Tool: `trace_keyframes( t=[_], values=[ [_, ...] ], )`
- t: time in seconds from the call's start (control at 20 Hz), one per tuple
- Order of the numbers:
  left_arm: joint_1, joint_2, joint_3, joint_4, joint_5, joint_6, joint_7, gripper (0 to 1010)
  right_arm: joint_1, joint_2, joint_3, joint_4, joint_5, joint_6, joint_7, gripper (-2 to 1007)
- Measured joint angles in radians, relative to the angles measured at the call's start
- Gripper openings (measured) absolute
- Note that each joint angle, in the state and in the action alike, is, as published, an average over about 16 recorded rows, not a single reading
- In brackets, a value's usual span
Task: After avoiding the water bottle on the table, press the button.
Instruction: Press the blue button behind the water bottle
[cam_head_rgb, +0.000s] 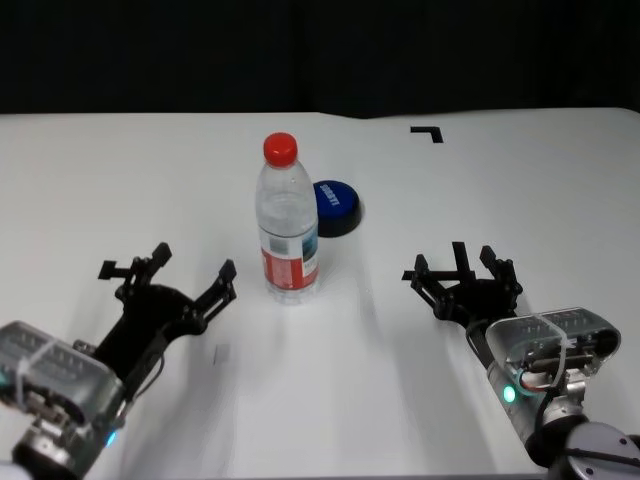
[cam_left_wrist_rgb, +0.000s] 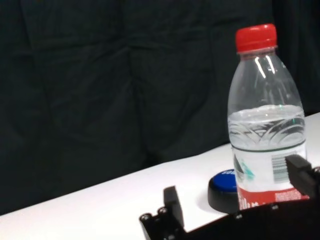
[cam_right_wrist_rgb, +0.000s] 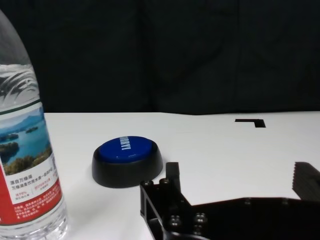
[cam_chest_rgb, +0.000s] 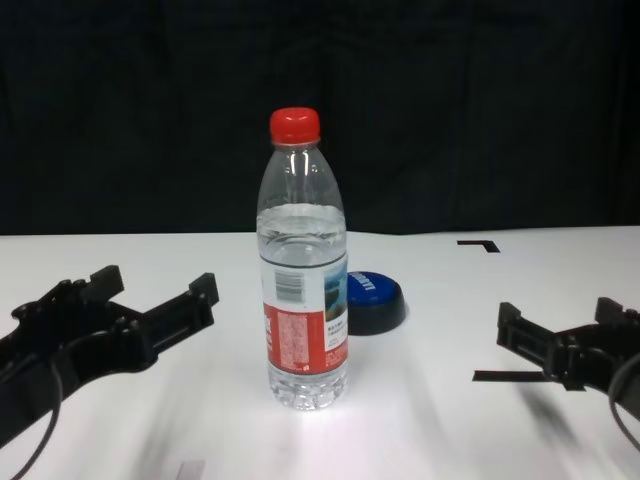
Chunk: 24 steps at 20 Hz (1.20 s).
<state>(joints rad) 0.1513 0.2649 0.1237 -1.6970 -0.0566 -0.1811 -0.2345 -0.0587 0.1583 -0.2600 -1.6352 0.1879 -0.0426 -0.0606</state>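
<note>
The water bottle (cam_head_rgb: 288, 225), clear with a red cap and a red, white and blue label, stands upright mid-table. The blue-topped button (cam_head_rgb: 335, 205) on its black base sits just behind the bottle, to its right. My left gripper (cam_head_rgb: 168, 268) is open and empty, low over the table (cam_head_rgb: 120, 180), to the left of the bottle. My right gripper (cam_head_rgb: 460, 262) is open and empty, right of the bottle and nearer than the button. The left wrist view shows the bottle (cam_left_wrist_rgb: 265, 130) partly covering the button (cam_left_wrist_rgb: 224, 190). The right wrist view shows the button (cam_right_wrist_rgb: 127, 160) unobstructed, with the bottle (cam_right_wrist_rgb: 25, 165) beside it.
A black tape corner mark (cam_head_rgb: 428, 131) lies at the far right of the table, behind the button. A dark curtain backs the table's far edge. A small grey mark (cam_head_rgb: 222, 352) lies on the table near the front.
</note>
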Motion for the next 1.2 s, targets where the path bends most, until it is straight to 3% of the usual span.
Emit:
trace_keyframes(
  t=[0.55, 1.2],
  values=[
    [-0.006, 0.007, 0.017, 0.011, -0.008, -0.002, -0.012, 1003, 0.000, 0.000, 0.000, 0.000, 0.000, 0.000, 0.000, 1003],
    [-0.058, 0.012, 0.041, 0.053, -0.019, 0.001, -0.028, 1003, 0.000, 0.000, 0.000, 0.000, 0.000, 0.000, 0.000, 1003]
  ],
)
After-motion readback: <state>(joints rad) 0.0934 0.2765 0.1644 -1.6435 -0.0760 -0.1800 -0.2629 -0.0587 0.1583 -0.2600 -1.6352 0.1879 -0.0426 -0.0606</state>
